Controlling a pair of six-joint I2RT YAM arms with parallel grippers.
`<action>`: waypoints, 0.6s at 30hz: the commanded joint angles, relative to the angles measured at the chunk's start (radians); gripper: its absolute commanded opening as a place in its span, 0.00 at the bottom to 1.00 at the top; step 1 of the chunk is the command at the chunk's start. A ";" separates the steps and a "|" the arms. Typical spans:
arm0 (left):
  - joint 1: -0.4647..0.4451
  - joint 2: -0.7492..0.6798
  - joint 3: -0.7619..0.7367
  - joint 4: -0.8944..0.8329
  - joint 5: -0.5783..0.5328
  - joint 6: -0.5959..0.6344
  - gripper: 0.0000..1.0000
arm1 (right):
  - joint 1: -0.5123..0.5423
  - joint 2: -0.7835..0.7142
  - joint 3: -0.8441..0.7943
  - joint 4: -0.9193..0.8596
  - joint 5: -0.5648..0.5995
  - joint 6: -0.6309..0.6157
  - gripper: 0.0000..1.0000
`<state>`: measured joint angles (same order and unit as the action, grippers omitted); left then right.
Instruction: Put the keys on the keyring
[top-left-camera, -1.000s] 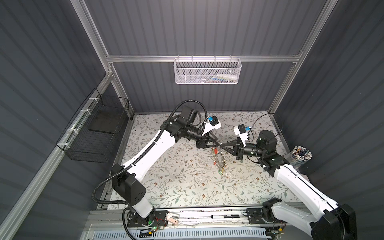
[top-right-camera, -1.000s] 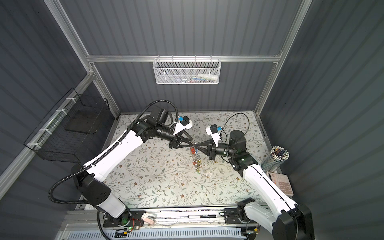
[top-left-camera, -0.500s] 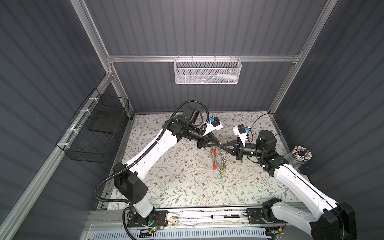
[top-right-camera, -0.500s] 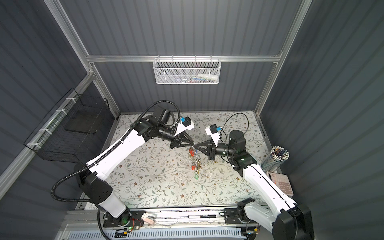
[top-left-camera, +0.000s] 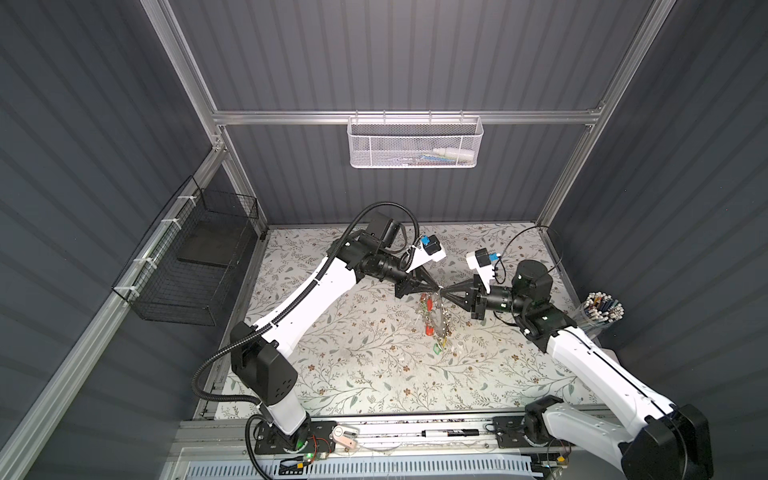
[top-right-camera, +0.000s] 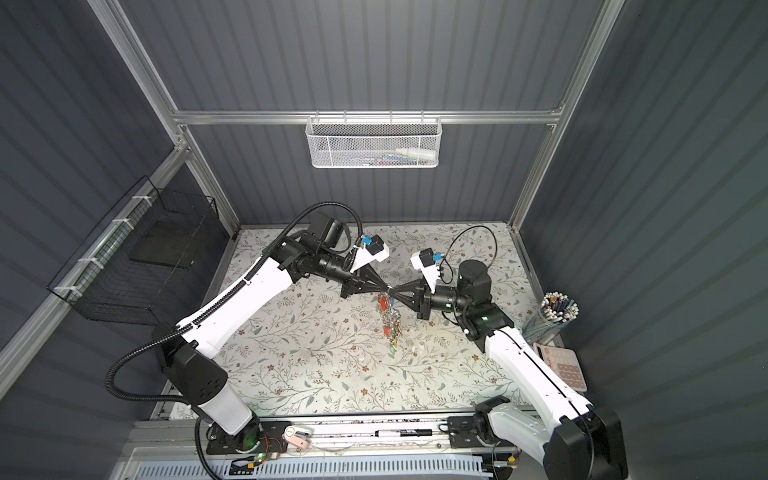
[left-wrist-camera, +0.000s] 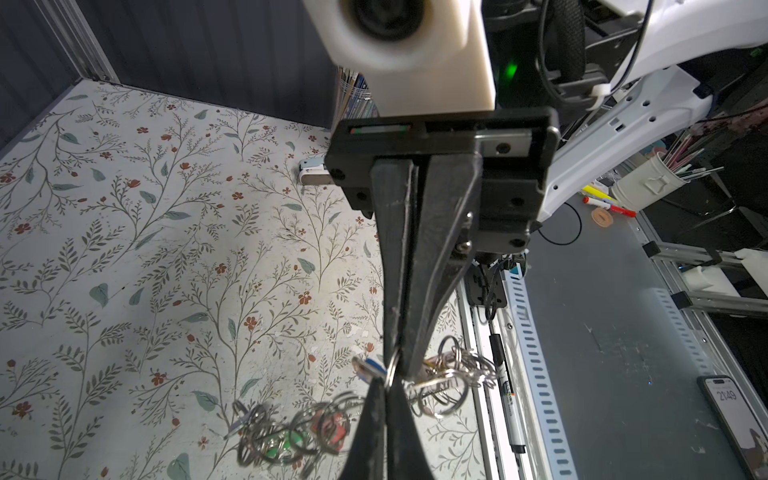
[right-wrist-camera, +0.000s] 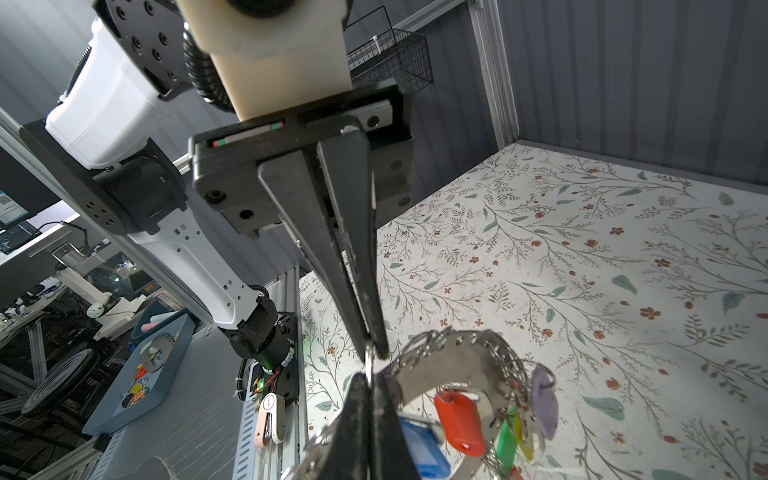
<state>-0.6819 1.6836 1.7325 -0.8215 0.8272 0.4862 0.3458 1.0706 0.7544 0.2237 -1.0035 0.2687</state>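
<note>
Both shut, my left claw (top-left-camera: 435, 287) and right claw (top-left-camera: 446, 292) pinch one split ring (left-wrist-camera: 390, 371) tip to tip above the bench (top-left-camera: 332, 340). The keyring (top-left-camera: 436, 320) dangles beneath, with the keys (right-wrist-camera: 422, 449) beside my right tips. Any opposed pull could slip the ring, dropping everything.

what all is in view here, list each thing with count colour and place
table: one, floral mat, under everything
keyring: one, grey plate with coloured tags, hanging over the table's middle
keys: one bunch, blue tag showing, by the keyring's rim
split ring: one, silver, top of the keyring
mesh basket: one, white, back wall
wire basket: one, black, left wall
pen cup: one, clear, table's right edge
calculator: one, pale pink, beside the pen cup
marker: one, black and white, front rail
left gripper: one, black, shut on the split ring
right gripper: one, black, shut on the split ring
</note>
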 joint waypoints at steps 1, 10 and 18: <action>-0.008 -0.020 -0.017 0.064 0.007 -0.042 0.00 | 0.005 -0.012 0.033 0.060 0.004 0.000 0.00; -0.008 -0.194 -0.268 0.477 0.000 -0.289 0.00 | -0.059 -0.108 -0.023 0.162 0.066 0.124 0.22; -0.023 -0.319 -0.587 1.017 -0.050 -0.583 0.00 | -0.074 -0.119 -0.073 0.219 0.023 0.188 0.25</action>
<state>-0.6922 1.4014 1.1992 -0.1074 0.7952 0.0532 0.2718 0.9485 0.7036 0.4072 -0.9627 0.4232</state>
